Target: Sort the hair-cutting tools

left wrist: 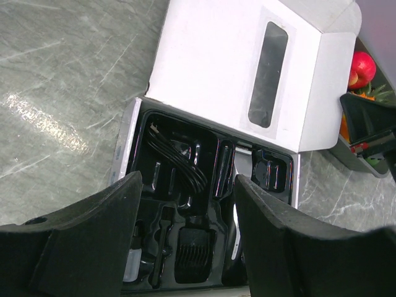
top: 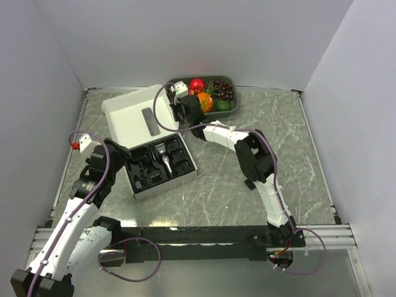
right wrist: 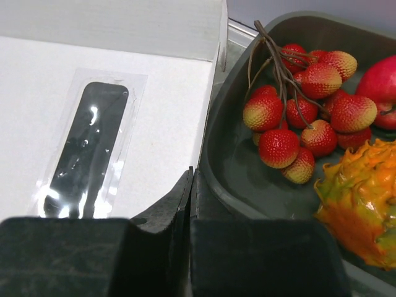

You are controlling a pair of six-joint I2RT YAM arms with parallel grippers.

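Note:
A black moulded insert (top: 143, 162) in the open white box holds the hair-cutting tools. The slim black-and-silver clipper (top: 166, 159) lies in its middle slot and also shows in the left wrist view (left wrist: 238, 185). A comb guard (left wrist: 193, 260), a small brush (left wrist: 162, 238) and a coiled black cable (left wrist: 179, 159) sit in other slots. My left gripper (top: 124, 158) is open and empty, just above the insert's left end (left wrist: 189, 182). My right gripper (top: 178, 110) is shut and empty (right wrist: 192, 179), over the seam between the box lid and the fruit tray.
The white box lid (top: 130, 114) lies open behind the insert, with a clear window (right wrist: 86, 148). A grey tray (top: 230, 79) of colourful fruit stands at the back; its wall (right wrist: 229, 161) is right next to my right fingers. Grey walls close in the marbled table.

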